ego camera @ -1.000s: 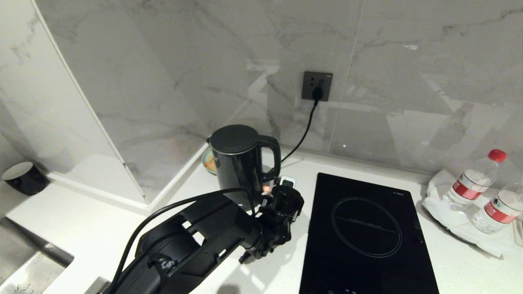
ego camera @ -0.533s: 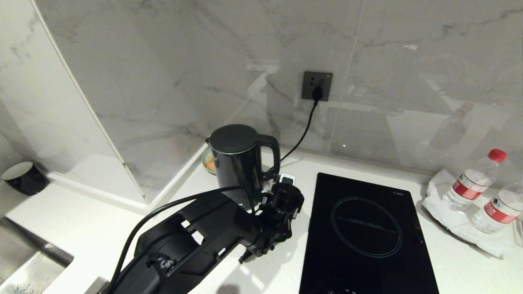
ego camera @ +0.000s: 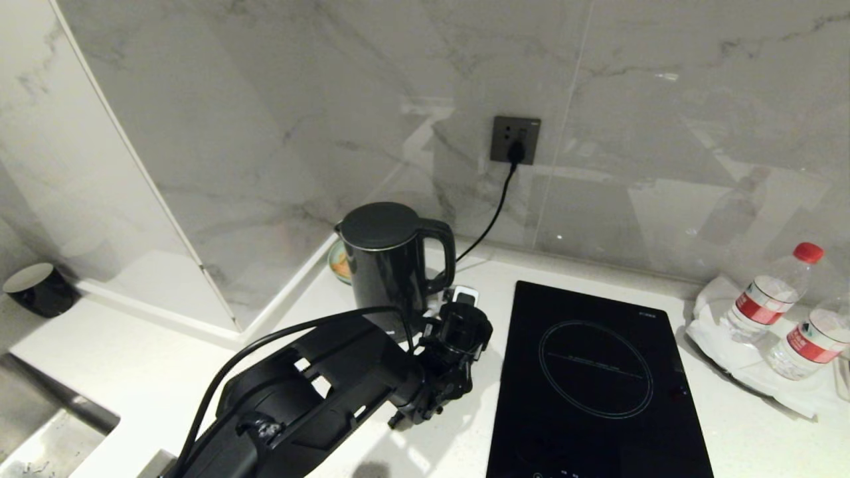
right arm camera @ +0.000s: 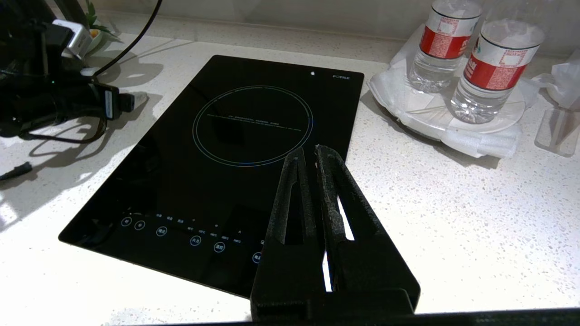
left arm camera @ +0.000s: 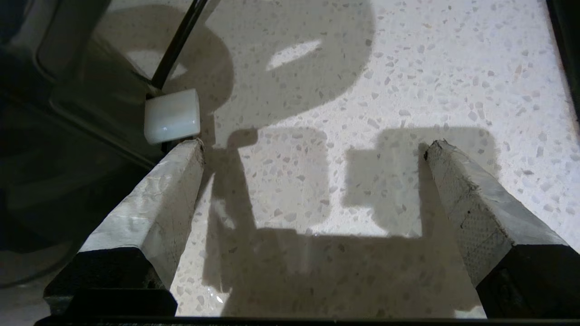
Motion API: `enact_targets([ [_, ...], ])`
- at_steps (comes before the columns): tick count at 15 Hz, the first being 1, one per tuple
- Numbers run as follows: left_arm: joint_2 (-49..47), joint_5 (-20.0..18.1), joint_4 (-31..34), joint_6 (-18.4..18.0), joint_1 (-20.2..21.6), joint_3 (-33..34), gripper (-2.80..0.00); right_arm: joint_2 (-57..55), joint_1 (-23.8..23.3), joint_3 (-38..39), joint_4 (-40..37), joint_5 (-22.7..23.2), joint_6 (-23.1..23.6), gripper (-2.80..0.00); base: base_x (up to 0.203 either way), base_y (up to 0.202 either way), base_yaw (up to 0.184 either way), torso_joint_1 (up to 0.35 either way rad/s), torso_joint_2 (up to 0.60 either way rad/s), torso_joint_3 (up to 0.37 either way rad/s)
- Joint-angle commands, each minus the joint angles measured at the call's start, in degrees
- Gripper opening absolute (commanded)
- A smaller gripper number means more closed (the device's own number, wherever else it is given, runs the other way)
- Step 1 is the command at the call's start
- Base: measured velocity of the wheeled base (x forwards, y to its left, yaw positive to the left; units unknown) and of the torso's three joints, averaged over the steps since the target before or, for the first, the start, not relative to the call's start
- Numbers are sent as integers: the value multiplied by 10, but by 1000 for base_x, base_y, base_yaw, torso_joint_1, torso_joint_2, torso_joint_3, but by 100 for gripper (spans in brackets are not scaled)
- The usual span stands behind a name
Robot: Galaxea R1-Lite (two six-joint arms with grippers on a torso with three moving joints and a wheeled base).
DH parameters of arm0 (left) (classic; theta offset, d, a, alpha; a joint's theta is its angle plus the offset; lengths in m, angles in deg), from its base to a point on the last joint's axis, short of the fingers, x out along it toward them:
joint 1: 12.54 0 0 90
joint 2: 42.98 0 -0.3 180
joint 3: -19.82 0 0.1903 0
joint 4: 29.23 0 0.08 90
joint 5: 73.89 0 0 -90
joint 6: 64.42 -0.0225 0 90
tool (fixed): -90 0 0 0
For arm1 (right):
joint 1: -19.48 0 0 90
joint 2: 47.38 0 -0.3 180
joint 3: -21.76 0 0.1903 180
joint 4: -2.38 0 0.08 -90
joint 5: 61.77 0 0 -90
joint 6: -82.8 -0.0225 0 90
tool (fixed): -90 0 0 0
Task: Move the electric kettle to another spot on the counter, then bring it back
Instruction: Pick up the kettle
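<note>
While my left gripper hangs low over the white speckled stone counter, its two fingers stand wide apart with nothing between them. The tall shiny black electric kettle stands straight up in the corner of the counter, just behind my left gripper and a bit to its left — its big loop handle sticks out to the right. My right gripper has its fingers pressed together, in front of the black glass cooktop, well away from the kettle — so I think the left arm should reach for it.
</note>
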Motion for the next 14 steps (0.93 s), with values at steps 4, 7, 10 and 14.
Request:
enact_targets([
  [4, 41, 2, -78, 2, -21, 109, 0, 0, 0, 0, 0, 0, 0, -280, 0, 0, 0, 0, 0, 0],
  [7, 107, 2, -146, 2, -27, 201, 0, 0, 0, 0, 0, 0, 0, -280, 0, 0, 0, 0, 0, 0],
  [10, 182, 2, -176, 5, -28, 251, 0, 0, 0, 0, 0, 0, 0, -280, 0, 0, 0, 0, 0, 0],
  [14, 223, 1, -170, 5, -40, 253, 0, 0, 0, 0, 0, 0, 0, -280, 0, 0, 0, 0, 0, 0],
])
